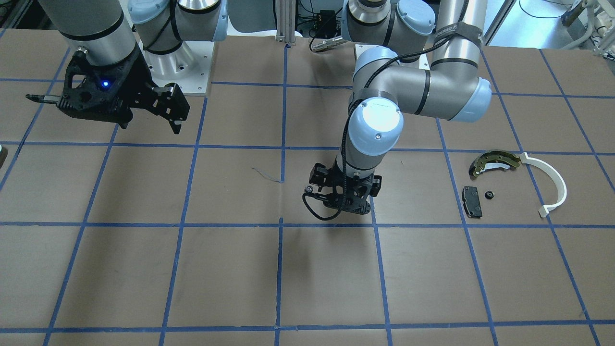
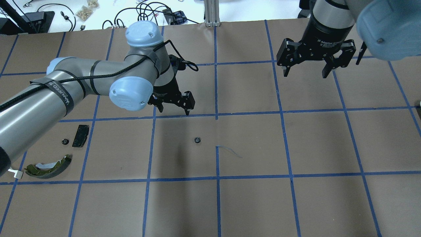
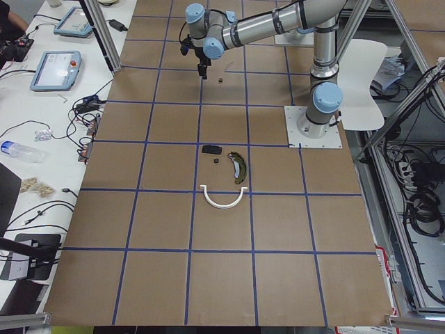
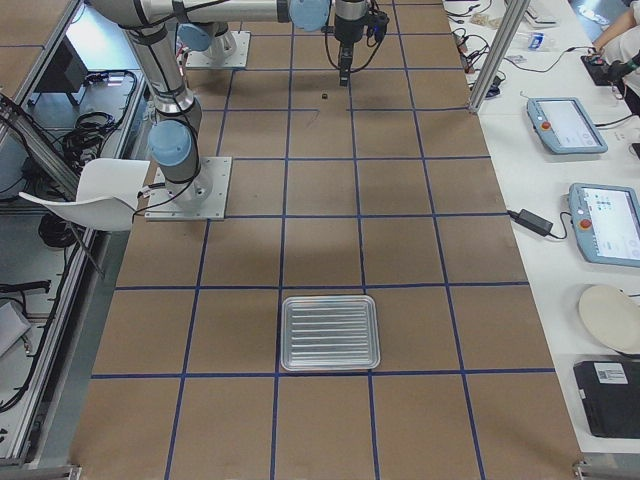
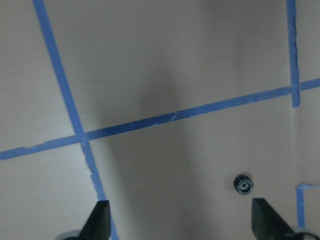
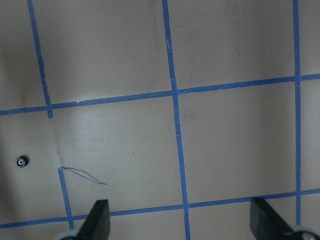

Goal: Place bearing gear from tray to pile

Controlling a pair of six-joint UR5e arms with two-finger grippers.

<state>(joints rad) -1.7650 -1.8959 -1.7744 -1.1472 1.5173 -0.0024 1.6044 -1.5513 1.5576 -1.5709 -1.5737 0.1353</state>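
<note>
Fingertips of the left gripper, spread wide and holding nothing, are seen over the table, with the bearing gear lying loose on the brown paper.

The gear is framed between the spread fingertips, inside a square of blue tape and near a short tape end. The pile (brake shoe, white arc, black pad) is set well apart from the gear on the left arm's side, with open paper between. The right gripper is held raised and wide open, well apart from the gear on the opposite side. The tray is placed far from the gear, toward the table's right end.
</note>
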